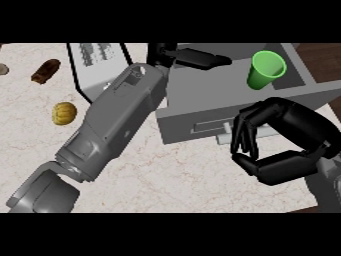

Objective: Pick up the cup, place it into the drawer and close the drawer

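Note:
The green cup [265,70] lies tilted inside the open grey drawer [202,102], on its right side, close behind the front panel. My right hand [287,142] is just in front of the drawer's front panel, with its curled fingers [241,131] by the handle [222,138] and nothing held. My left forearm runs up from the lower left. My left hand [195,56] rests at the drawer's far left edge with its fingers stretched out toward the cup, a short way from it.
On the marble counter [173,175] left of my arm lie a yellow bun [64,113], a brown pastry [46,70] and a small round object [0,69]. A pale board [99,60] sits behind my left forearm. Dark floor shows at the right.

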You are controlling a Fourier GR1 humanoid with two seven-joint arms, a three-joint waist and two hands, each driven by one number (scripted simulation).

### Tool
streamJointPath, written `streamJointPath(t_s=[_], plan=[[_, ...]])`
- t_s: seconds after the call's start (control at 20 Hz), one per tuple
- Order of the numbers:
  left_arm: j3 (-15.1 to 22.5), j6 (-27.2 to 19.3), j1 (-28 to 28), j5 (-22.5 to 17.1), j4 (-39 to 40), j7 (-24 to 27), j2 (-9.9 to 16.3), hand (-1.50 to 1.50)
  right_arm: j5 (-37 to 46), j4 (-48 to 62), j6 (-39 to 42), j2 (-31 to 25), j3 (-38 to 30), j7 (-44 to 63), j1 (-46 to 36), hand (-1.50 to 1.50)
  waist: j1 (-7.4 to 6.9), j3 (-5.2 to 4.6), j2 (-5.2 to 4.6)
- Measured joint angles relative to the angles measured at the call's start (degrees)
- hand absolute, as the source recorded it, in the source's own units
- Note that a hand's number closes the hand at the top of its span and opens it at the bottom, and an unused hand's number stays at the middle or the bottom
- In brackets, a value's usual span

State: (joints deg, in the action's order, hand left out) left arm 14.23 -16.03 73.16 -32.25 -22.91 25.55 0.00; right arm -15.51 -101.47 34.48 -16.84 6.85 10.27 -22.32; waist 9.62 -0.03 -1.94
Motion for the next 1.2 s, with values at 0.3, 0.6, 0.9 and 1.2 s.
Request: streamJointPath(t_s=[0.3,0.6,0.9,1.2], plan=[[-0.7,-1.2,-0.3,-2.5,1.2,2.3,0.0,-1.50,12.5,-1.4,0.8,-4.8,3.5,-0.1,3.2,-1.50,-3.64,0.06,0.73],[-1.3,0.3,-2.7,-4.5,0.4,5.2,0.0,-1.50,28.6,5.1,-5.7,-3.8,8.8,-4.7,5.7,-1.50,-7.38,0.08,1.13],[-1.7,3.0,-8.1,-4.9,-3.3,6.8,0.8,-1.50,39.2,21.8,-10.6,-2.1,13.2,-11.6,3.2,1.50,-10.90,0.10,1.44],[-1.8,5.0,-12.8,-5.0,-7.6,6.7,2.6,-1.50,44.8,43.0,-16.4,0.2,12.0,-19.9,-5.6,1.50,-13.33,0.07,1.44]])
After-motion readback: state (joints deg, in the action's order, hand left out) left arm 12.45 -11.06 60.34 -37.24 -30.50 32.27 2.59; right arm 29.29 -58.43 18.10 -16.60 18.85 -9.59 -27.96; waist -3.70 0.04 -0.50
